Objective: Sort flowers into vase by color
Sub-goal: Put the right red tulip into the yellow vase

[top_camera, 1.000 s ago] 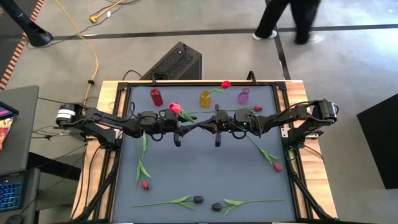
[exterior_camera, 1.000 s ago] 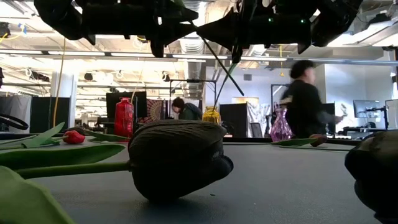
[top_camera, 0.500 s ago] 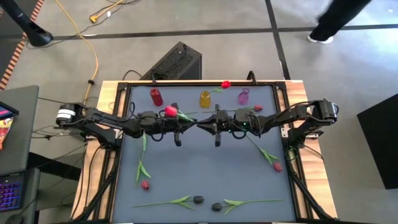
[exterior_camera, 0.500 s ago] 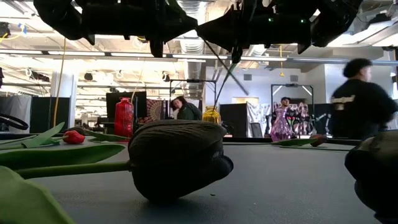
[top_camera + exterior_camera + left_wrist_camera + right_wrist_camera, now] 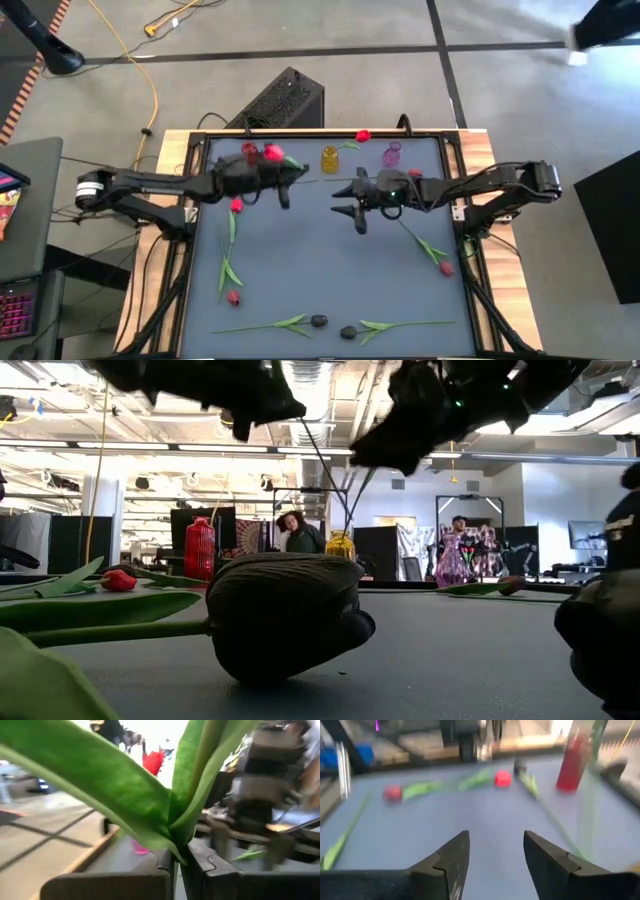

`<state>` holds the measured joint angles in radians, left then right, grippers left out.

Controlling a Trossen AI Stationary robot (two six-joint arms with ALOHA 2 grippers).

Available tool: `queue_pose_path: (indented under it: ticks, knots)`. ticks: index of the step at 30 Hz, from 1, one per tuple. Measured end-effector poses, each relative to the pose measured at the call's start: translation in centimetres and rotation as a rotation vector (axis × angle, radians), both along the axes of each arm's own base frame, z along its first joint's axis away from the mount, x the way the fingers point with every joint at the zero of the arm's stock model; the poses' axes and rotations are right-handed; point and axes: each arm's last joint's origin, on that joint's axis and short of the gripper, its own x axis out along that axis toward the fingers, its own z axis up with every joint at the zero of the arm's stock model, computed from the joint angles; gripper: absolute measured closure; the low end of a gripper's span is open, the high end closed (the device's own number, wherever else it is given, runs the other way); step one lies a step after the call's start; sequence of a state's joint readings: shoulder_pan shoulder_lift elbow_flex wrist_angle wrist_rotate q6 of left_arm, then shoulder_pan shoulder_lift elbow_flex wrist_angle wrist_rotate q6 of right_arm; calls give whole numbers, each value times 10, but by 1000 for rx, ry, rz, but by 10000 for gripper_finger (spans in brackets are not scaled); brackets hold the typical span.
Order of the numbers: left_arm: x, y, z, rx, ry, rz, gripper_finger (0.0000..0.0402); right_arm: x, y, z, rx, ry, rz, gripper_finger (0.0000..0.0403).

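My left gripper (image 5: 297,175) is shut on a red tulip whose head (image 5: 272,153) is right beside the red vase (image 5: 249,152) at the far left. Its green leaves (image 5: 150,790) fill the left wrist view. My right gripper (image 5: 342,199) hangs open above the middle of the mat, with nothing between its fingers (image 5: 455,857). A yellow vase (image 5: 329,158) and a pink vase (image 5: 391,154) stand in the same far row. More tulips lie flat on the mat: red ones at the left (image 5: 233,297) and right (image 5: 445,268), and dark ones at the near edge (image 5: 318,320). My left gripper pinches the tulip's stem between its two fingers, right where the leaves fork off (image 5: 175,854). The fingers reach level from the table's left and lie across the stem. The flower is lifted clear of the mat, with its head on the far-left side of the fingers.
Another red tulip (image 5: 237,205) lies below my left arm, and one (image 5: 363,135) stands in the yellow vase. A dark tulip head (image 5: 285,615) sits close to the low camera. A black box (image 5: 285,100) stands on the floor behind the table. People are in the room beyond it.
My left gripper has shut on the tulip's stem. My right gripper has opened, let go of it and drawn back toward the table's right. The left gripper has then carried the flower toward the far left, bringing its head next to the red vase.
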<state>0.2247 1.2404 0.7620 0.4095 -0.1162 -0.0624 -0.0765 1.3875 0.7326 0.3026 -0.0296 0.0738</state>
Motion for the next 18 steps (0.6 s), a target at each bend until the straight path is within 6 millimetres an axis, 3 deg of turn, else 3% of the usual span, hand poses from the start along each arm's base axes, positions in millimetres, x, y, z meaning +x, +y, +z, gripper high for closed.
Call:
queue_pose_path:
  ticks: [4,8,12,18]
  knots:
    - [11,20,38,98,99,46,401,-4,2,-9,11,106,4,188]
    - [24,45,61,148,172,101,401,-2,6,-20,13,161,17,193]
    - [34,70,61,142,225,120,401,-1,9,-24,7,185,30,200]
    - [45,98,43,65,247,99,401,-3,9,-25,-16,209,40,207]
